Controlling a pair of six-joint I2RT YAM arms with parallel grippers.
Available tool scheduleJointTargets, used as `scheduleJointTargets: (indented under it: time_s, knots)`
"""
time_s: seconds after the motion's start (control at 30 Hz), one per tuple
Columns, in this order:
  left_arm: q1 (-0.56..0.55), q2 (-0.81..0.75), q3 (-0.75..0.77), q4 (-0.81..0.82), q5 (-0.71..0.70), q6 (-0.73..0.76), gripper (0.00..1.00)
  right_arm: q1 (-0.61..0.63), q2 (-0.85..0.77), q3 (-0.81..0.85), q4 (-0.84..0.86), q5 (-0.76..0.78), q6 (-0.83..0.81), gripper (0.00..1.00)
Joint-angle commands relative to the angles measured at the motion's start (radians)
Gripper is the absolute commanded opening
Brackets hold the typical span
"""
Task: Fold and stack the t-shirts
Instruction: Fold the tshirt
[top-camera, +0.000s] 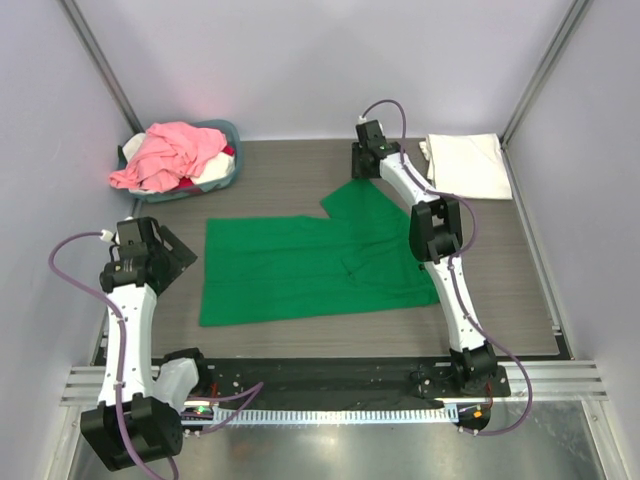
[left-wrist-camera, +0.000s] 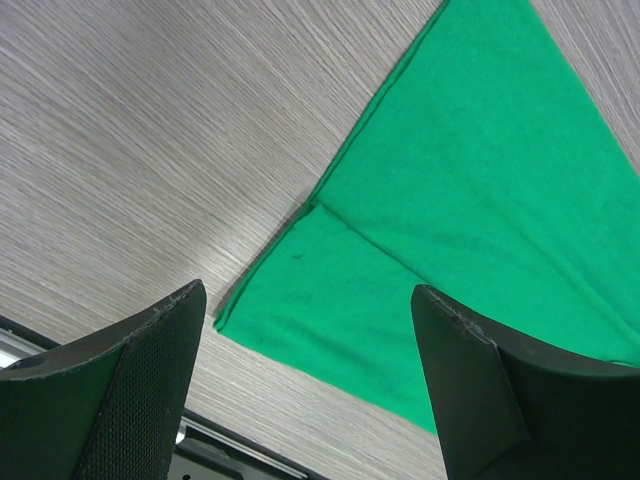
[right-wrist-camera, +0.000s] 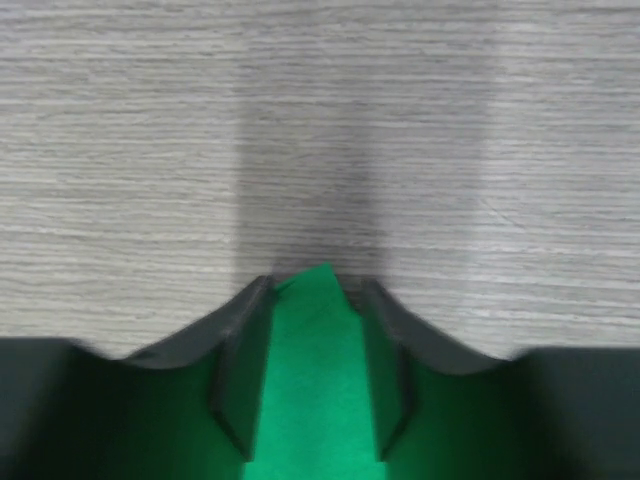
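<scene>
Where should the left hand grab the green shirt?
Probably the corner on the left edge of the green shirt, coming in from the left over bare table. The cloth lies flat there, and the open left hand hangs just left of it. The right hand is closing on the far sleeve.

We look down from above and behind the arm bases, taking in the whole table. Our left wrist view sits over the table's left side, looking past the left gripper at a corner of the green t-shirt. Our right wrist view hangs very close at the far side, the right gripper framing a tip of that shirt. All three views share the shirt and the tabletop.
</scene>
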Motion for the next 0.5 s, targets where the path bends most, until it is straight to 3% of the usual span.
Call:
scheduleJointTargets:
  time_s: [0.0,0.03,0.17,0.3,0.47]
  knots:
    - [-0.004,-0.004,-0.002,0.029,-0.024,0.005,0.84,0.011,0.005,-0.039,0.007,0.013,0.009,0.44]
    - [-0.004,-0.004,-0.002,0.028,-0.025,0.005,0.84,0.009,0.005,-0.047,0.007,0.016,0.007,0.29]
    - [-0.004,0.021,0.0,0.028,-0.027,0.008,0.84,-0.005,-0.001,-0.039,0.006,0.001,-0.001,0.02]
    - [-0.004,0.096,-0.005,0.106,-0.033,0.008,0.88,-0.02,-0.066,-0.053,0.006,-0.004,0.001,0.01]
    - [-0.016,0.318,0.105,0.224,-0.006,-0.02,0.8,-0.029,-0.216,-0.121,0.004,-0.004,0.01,0.01]
